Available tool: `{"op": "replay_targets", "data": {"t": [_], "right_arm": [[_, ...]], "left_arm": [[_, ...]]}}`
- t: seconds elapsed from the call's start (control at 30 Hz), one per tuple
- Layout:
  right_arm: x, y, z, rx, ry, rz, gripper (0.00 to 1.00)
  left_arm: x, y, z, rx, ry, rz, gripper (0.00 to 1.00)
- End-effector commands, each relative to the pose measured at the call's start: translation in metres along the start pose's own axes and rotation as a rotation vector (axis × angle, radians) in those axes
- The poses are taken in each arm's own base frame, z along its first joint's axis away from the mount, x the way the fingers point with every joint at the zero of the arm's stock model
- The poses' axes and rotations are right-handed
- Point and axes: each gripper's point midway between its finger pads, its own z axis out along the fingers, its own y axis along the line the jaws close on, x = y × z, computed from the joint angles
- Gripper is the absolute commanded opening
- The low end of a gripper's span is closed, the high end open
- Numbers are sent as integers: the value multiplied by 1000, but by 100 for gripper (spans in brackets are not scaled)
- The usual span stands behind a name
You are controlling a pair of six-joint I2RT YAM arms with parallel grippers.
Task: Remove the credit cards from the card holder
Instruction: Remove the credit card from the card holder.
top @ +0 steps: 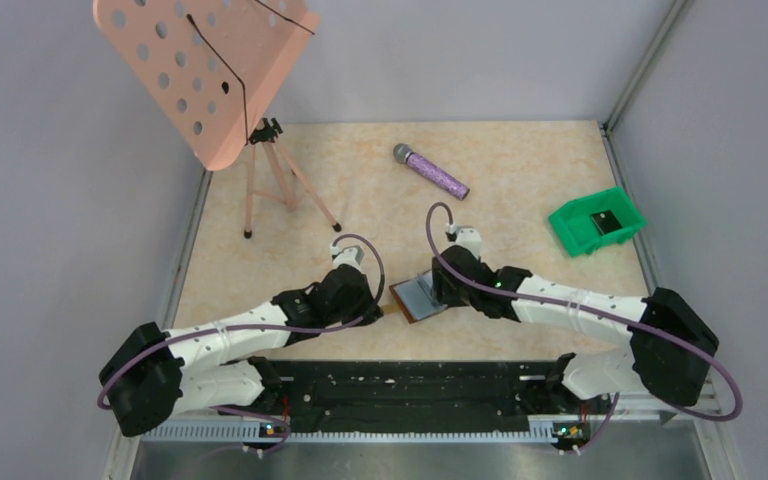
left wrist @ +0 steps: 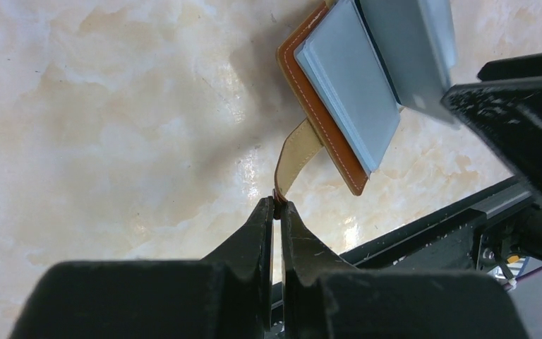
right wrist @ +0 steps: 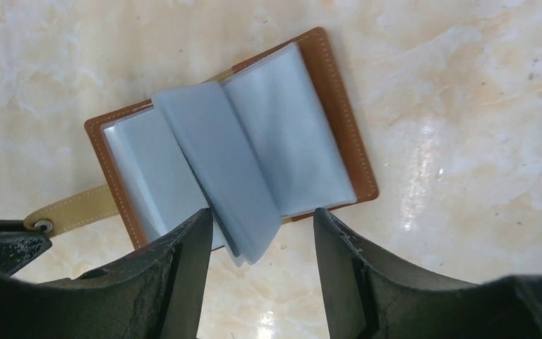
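Just one card holder (right wrist: 233,134), its one strap (left wrist: 298,152) in left pincer (left wrist: 276,208)

A pink perforated music stand (top: 210,70) stood on a thin tripod (top: 275,190) near the far left corner of the beige marble-patterned table (top: 520,150). A purple glittery microphone (top: 431,171) with a grey head lay near the middle of the far edge. A green plastic bin (top: 566,226) sat by the right edge, holding a small dark flat object (top: 607,222).

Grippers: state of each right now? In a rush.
Left gripper: shut on the strap of the card holder.
Right gripper: open, fingers either side of the raised plastic sleeves, not gripping.
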Motion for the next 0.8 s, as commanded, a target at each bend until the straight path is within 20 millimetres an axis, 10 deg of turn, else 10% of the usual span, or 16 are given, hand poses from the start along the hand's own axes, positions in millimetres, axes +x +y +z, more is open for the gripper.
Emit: {"op": "replay_targets", "data": {"t": [0.0, 0.77], "right_arm": [[-10, -21, -6, 42, -25, 22, 55], [-37, 6, -18, -152, -46, 40, 48]], "left_arm": [[-11, -3, -1, -9, -31, 16, 0], [-27, 5, -8, -67, -74, 70, 0]]}}
